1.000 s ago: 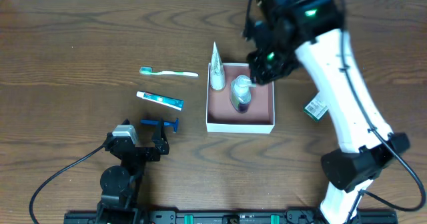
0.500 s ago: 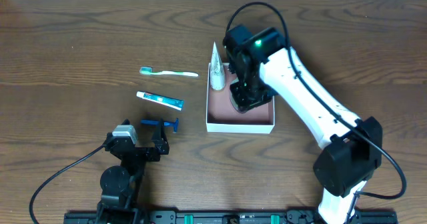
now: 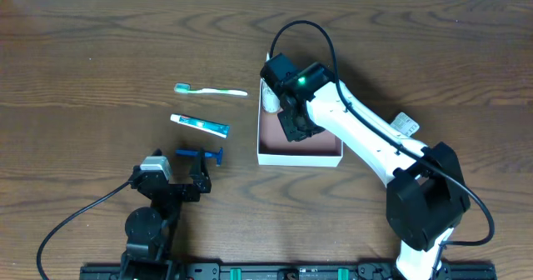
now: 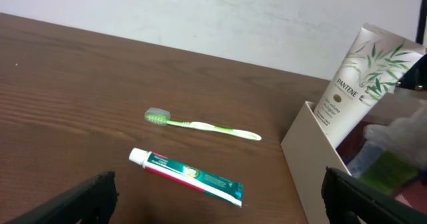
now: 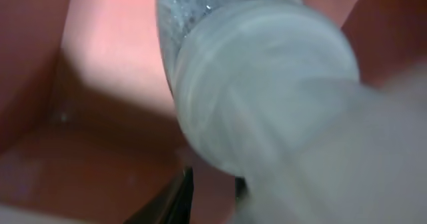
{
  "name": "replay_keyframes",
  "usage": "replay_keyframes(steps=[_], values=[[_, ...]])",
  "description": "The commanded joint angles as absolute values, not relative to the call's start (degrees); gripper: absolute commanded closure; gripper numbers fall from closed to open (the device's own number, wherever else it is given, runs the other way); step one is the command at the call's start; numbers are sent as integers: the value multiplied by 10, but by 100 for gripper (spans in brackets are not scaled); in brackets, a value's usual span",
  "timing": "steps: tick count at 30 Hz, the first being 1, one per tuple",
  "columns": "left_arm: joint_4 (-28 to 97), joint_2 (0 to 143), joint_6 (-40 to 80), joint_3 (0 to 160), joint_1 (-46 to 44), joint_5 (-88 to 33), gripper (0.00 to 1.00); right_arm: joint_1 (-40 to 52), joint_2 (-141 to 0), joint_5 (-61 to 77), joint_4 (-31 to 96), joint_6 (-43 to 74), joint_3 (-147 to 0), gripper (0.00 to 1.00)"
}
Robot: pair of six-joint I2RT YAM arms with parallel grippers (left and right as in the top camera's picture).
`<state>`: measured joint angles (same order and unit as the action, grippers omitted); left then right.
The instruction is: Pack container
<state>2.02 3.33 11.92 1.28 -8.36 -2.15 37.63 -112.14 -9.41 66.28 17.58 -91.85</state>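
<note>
**A:** Left claw [image 3: 200, 178] is parked wide, nothing held. Just beyond it, one razor [image 3: 200, 154], one toothpaste [image 3: 200, 125] and one toothbrush [image 3: 211, 89] are laid crosswise.

**B:** Container [image 3: 300, 158] is found off to their right, so it's nearer the right arm. Right claw [image 3: 291, 123] is down inside it, by one bottle [image 5: 260, 97] and one tube [image 4: 357, 71]. Its grip can't be told.

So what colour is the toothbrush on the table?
The toothbrush is light green fading to white along the handle, with pale bristles. The left wrist view shows it best.
</note>
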Motion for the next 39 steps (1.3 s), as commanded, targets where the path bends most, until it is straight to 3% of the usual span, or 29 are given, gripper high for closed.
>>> replay_keyframes(steps=[1,20,30,39], values=[[41,33,112,2,-85,-6,2,379,-1126,-142,632,188,-903,76],[41,33,112,2,-85,-6,2,363,-1126,-188,507,156,-891,68],[41,33,112,2,-85,-6,2,350,-1119,-156,506,132,-891,72],[41,33,112,2,-85,-6,2,353,-1019,-107,538,133,-891,62]])
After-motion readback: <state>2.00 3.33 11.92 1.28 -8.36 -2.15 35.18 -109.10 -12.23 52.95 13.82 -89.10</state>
